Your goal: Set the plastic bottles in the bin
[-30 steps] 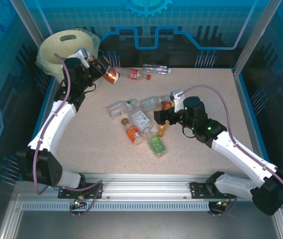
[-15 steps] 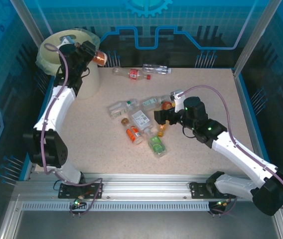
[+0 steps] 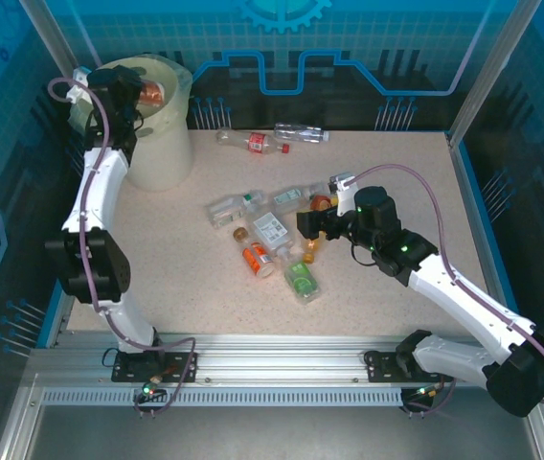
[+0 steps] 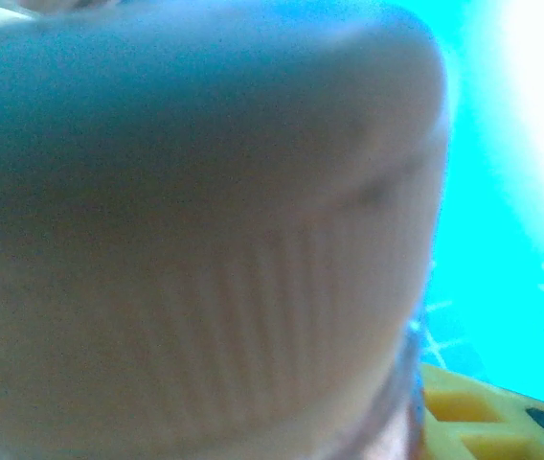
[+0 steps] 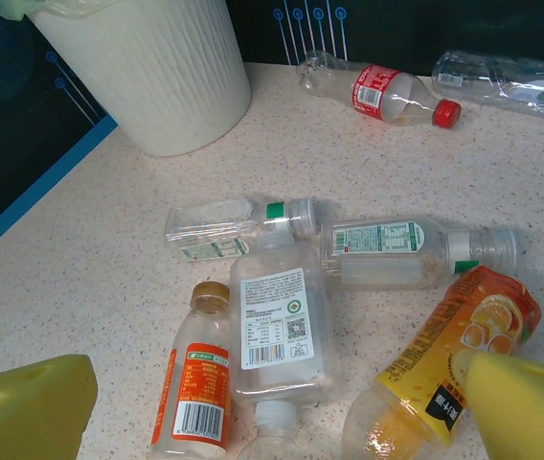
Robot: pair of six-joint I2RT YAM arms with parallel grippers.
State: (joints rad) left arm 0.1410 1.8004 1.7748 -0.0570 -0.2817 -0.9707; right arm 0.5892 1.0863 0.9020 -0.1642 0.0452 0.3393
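Left arm (image 3: 95, 201) stretched up to far-left corner, left gripper (image 3: 126, 91) clamped on copper-orange bottle (image 3: 150, 94), held over bin (image 3: 162, 153) mouth. Right arm (image 3: 435, 273) bent mid-table, right gripper (image 3: 310, 228) jaws wide apart, high over bottle pile (image 3: 272, 230), orange juice bottle (image 5: 444, 364) at one fingertip.

Bright, even light — left wrist's close bottle (image 4: 205, 287) blurred, glare top-right.
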